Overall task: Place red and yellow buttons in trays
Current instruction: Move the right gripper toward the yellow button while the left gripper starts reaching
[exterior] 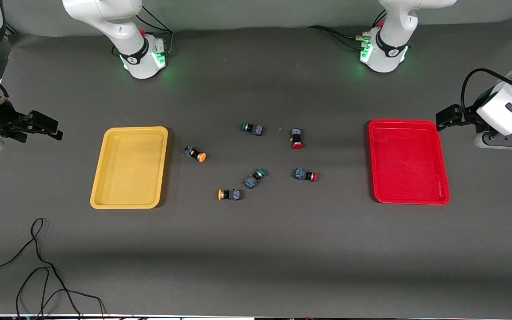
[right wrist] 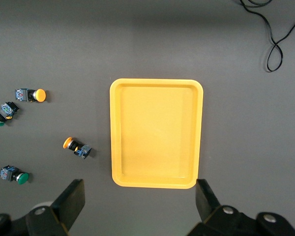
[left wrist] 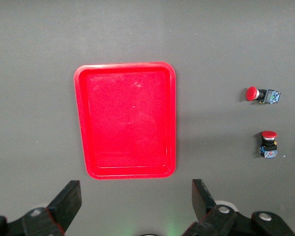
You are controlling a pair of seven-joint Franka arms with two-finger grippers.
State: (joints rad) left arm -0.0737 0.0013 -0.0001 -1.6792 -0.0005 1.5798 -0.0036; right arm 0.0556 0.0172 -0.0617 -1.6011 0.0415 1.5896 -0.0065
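While both trays sit empty, I have the two arms parked at the table's ends with nothing picked. My right gripper hangs with fingers spread wide and empty, past the outer edge of the yellow tray; my left gripper, fingers likewise apart and empty, hovers at the outer corner of the red tray. All six buttons lie on their sides on the table between the trays. The yellow button just beside the yellow tray is the one closest to my right gripper, lying toward the table's middle from it, its long axis slanted, cap pointing away from the tray and toward the front camera. A second yellow button lies nearer that camera. Two red buttons lie toward the red tray, on my left arm's side. I judge the right arm takes the first yellow. Two green buttons stay out.
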